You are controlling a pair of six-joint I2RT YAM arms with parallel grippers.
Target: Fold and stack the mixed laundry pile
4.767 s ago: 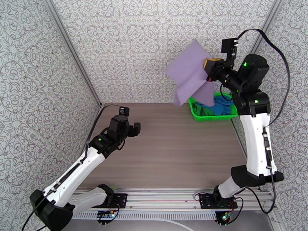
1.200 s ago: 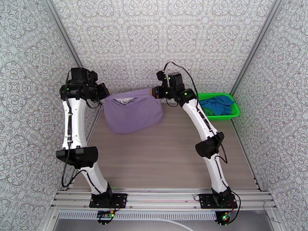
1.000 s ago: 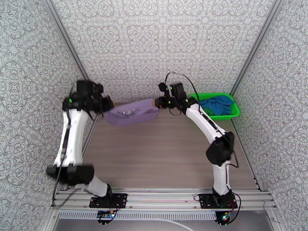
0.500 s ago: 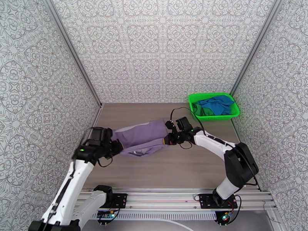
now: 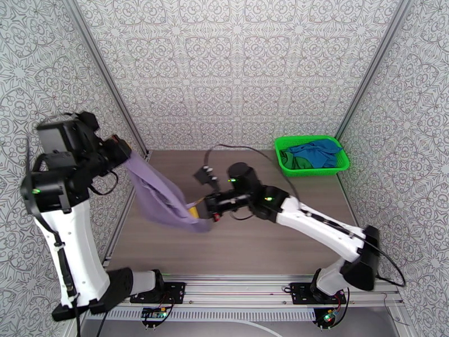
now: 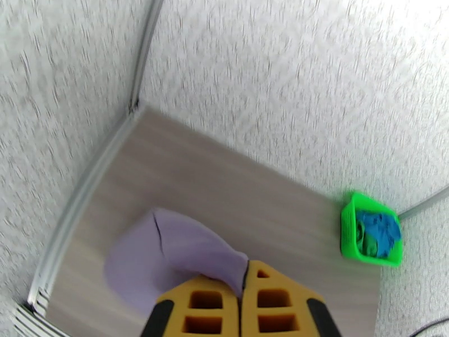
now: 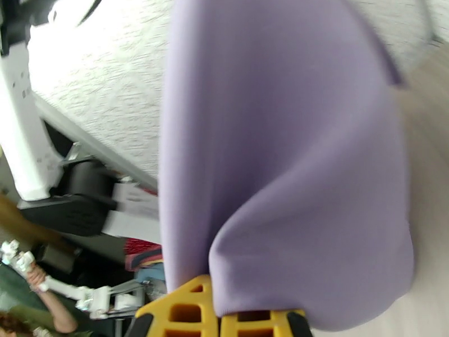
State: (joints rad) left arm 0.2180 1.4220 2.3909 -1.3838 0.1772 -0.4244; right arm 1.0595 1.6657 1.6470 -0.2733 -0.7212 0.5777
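Note:
The lavender-grey garment (image 5: 160, 195) hangs stretched as a slanted band between my two grippers. High at the left wall, my left gripper (image 5: 123, 151) is shut on its upper end. Low over the middle of the table, my right gripper (image 5: 196, 212) is shut on its lower end. In the left wrist view the yellow fingers (image 6: 210, 307) pinch the lavender cloth (image 6: 163, 254), which droops toward the table. In the right wrist view the lavender cloth (image 7: 280, 164) rises from the shut yellow fingertips (image 7: 185, 313). The bright blue garment (image 5: 317, 151) and the dark green one (image 5: 292, 160) lie in the basket.
The bright green mesh basket (image 5: 337, 167) stands at the back right corner of the wooden table (image 5: 269, 242), also seen far off as the basket (image 6: 349, 231) in the left wrist view. Patterned walls close in three sides. The arm bases sit on a rail at the near edge.
The left arm has swung up and to the left, lifting its end of the lavender garment. The right gripper has moved left and nearer, staying low. Both grips have held.

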